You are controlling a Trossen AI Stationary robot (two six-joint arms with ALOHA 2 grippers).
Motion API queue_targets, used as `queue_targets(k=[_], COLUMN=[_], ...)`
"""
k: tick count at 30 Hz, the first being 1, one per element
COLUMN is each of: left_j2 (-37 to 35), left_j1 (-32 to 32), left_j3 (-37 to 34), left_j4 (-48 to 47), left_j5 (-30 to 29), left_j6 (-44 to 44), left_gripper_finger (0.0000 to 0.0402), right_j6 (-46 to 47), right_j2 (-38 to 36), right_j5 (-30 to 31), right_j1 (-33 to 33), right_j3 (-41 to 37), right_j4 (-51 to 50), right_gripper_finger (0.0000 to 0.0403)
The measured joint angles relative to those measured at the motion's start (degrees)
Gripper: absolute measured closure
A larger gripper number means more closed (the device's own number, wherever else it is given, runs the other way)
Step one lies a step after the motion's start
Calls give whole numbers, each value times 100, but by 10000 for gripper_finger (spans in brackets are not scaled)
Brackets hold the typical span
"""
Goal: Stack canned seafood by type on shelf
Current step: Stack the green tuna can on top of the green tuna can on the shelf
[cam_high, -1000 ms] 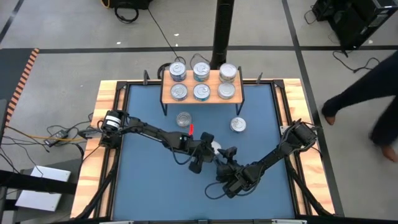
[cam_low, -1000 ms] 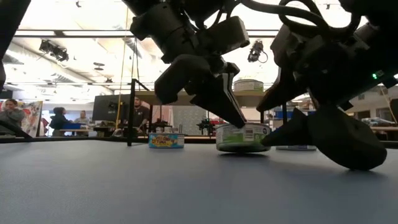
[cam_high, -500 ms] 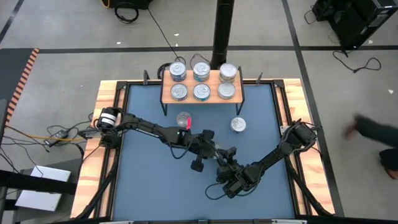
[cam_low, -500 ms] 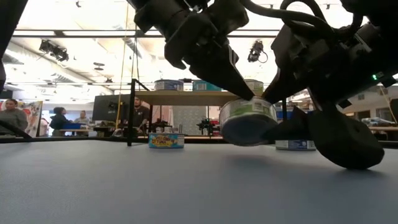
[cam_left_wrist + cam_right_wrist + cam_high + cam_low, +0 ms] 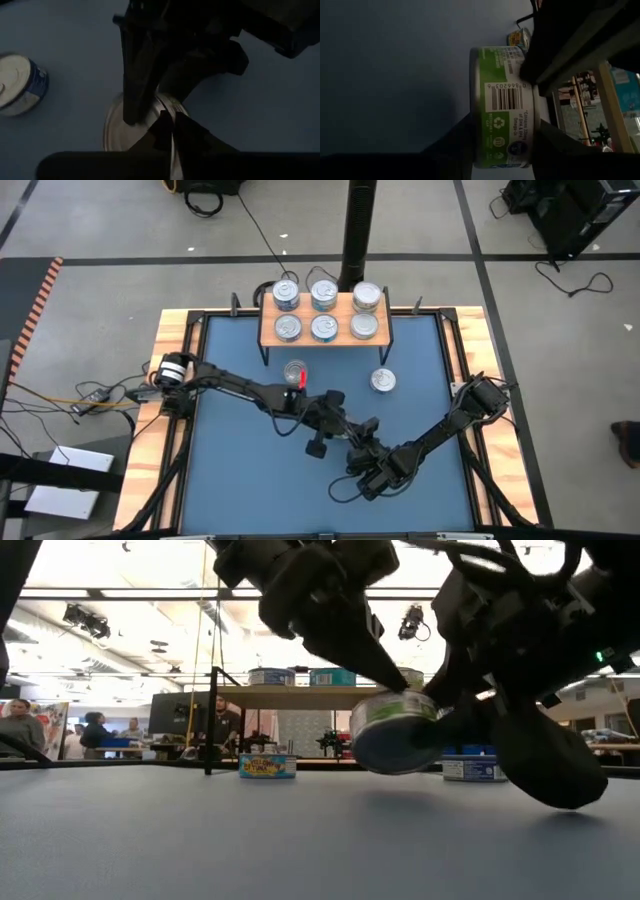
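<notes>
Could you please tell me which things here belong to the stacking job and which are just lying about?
Job: green-labelled tin, in the air; left loose tin; right loose tin; six shelved tins; shelf.
Lying about: floor cables; black pole.

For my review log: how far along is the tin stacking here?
Done: six tins sit on the shelf. In hand: a green-label tin is off the mat, tilted, between the left gripper and right gripper. Left: two loose tins on the mat, then this one.
</notes>
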Motion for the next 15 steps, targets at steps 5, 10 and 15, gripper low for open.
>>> queue_targets(k=[5,10,15], left_j2=[-266,-791,-1523], left_j1=[-59,-61,-61], left_j3=[-110,-797,-1889], left_j4=[93,858,2324], left_j5=[-4,-10,-181], left_j6=[7,-115,-405], left_gripper_finger=[324,268,241], right_j6=[-59,-62,-67], right_j2=[-2,-39,-326], right_j5=[-16,-20,-5], right_j1=[0,0,-97], right_j3=[132,271,301], right_j4=[-153,-526,-865], right_gripper_finger=[263,263,263])
